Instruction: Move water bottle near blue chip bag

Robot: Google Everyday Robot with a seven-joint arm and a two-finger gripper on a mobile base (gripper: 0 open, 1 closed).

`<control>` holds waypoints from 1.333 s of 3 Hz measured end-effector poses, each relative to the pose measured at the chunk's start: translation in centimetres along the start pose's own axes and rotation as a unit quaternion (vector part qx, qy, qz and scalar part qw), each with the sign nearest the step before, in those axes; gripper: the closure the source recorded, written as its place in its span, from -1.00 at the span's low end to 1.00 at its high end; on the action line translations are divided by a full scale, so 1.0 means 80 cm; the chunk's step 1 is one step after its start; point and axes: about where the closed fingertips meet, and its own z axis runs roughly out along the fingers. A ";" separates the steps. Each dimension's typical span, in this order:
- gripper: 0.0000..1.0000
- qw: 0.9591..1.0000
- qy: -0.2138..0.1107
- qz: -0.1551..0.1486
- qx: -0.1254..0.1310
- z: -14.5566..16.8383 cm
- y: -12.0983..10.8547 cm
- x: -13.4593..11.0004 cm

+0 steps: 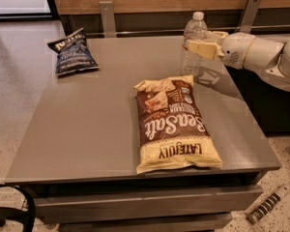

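The water bottle (190, 64), a small clear plastic one with a white cap, stands upright near the far right corner of the flat grey table (87, 129). The gripper (201, 42) of the white robot arm (261, 54) reaches in from the right. It is closed on the water bottle just below its shoulder: one cream finger (203, 49) crosses the front of the bottle and the other sits behind it. Whether the bottle's base touches the tabletop or hangs just above it I cannot tell.

The blue chip bag (71, 56), small, dark navy and crinkled with white lettering, lies at the far left corner, well apart from the bottle. Between them and nearer the front edge lies a large brown and cream Sea Salt bag (171, 124), flat, its top end near the bottle's base.
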 end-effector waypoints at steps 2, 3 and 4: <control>1.00 1.000 0.031 -0.007 0.002 -0.012 -0.005 -0.058; 1.00 0.999 0.037 -0.019 -0.005 -0.008 -0.004 -0.113; 1.00 0.999 0.012 -0.020 -0.028 0.025 0.011 -0.169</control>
